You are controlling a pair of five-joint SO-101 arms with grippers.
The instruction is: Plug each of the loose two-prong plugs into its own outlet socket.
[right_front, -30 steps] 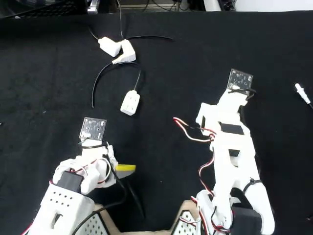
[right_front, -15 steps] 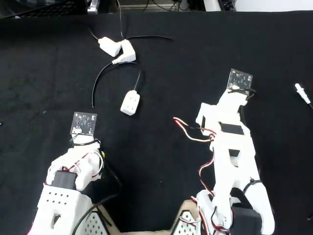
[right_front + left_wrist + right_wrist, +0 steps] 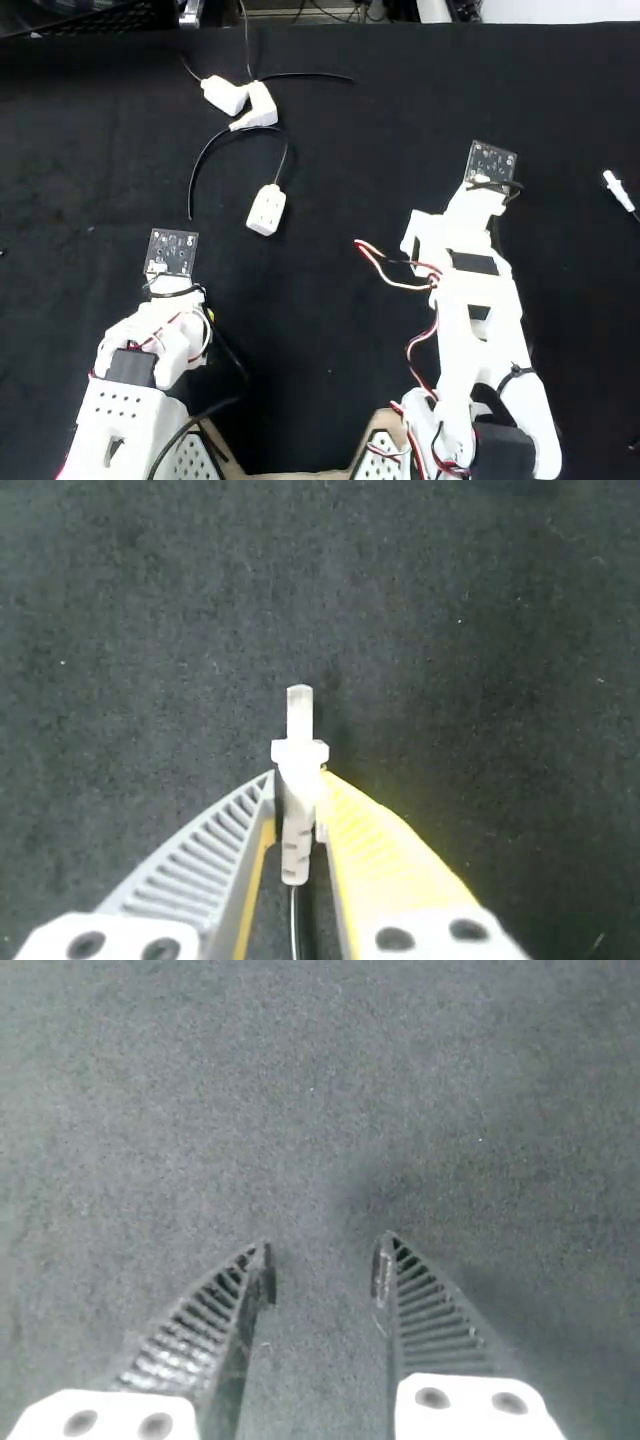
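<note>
On cloth, one lone socket, left fingers gripping one plug, right fingers parted

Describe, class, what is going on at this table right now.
The left gripper is shut on a small white plastic plug, held over the black cloth table. The right gripper is open and holds nothing. A white outlet socket block on a thin black cord lies ahead of the left arm, with nothing plugged in. Another small white plug lies loose out to the right arm's side.
</note>
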